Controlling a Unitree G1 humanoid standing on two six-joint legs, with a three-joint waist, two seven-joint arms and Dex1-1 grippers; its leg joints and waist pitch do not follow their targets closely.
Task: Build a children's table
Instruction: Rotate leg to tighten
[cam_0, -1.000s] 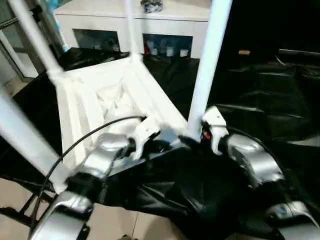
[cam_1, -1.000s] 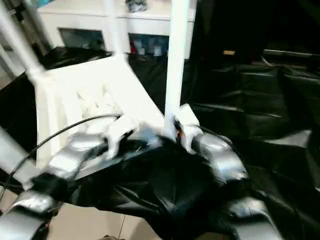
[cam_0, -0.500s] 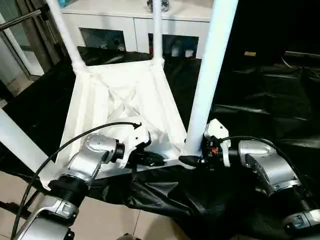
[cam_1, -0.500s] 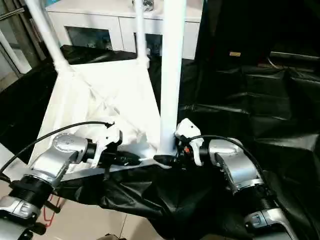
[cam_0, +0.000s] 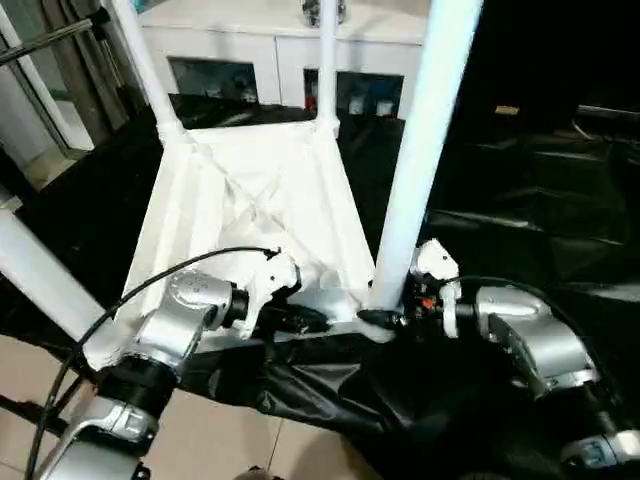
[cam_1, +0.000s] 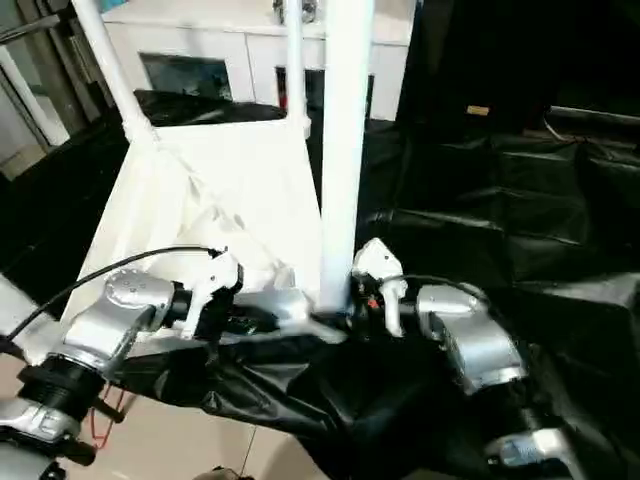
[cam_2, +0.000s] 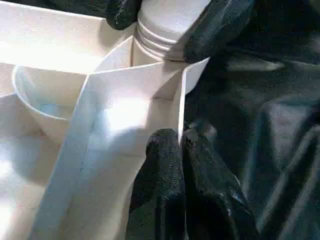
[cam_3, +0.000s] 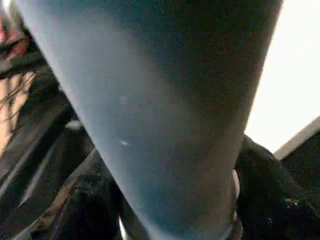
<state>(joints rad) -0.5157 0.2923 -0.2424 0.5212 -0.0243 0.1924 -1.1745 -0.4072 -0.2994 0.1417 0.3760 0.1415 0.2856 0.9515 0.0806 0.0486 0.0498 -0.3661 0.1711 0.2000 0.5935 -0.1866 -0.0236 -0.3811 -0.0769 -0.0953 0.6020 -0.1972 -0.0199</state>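
The children's table lies upside down, its white ribbed tabletop (cam_0: 250, 190) resting on the black drape. White legs stand upright in its corner sockets: two far ones (cam_0: 145, 65) (cam_0: 327, 60), one at the near left (cam_0: 40, 275) and a thick near-right leg (cam_0: 420, 150). My left gripper (cam_0: 318, 320) is shut on the tabletop's thin near rim (cam_2: 150, 115), just beside the near-right socket. My right gripper (cam_0: 385, 315) has its black fingers (cam_2: 220, 20) pressed on both sides of the near-right leg's base (cam_2: 165, 25), where it enters the socket.
The black-draped work table (cam_0: 540, 200) stretches away to the right. A white cabinet (cam_0: 280, 30) stands behind. Pale floor (cam_0: 230, 440) shows beyond the table's near edge. A black cable (cam_0: 150, 285) arcs over my left forearm.
The camera has swung and steadied. My right gripper's fingers have closed in around the near-right leg's base. The left gripper keeps its pinch on the rim.
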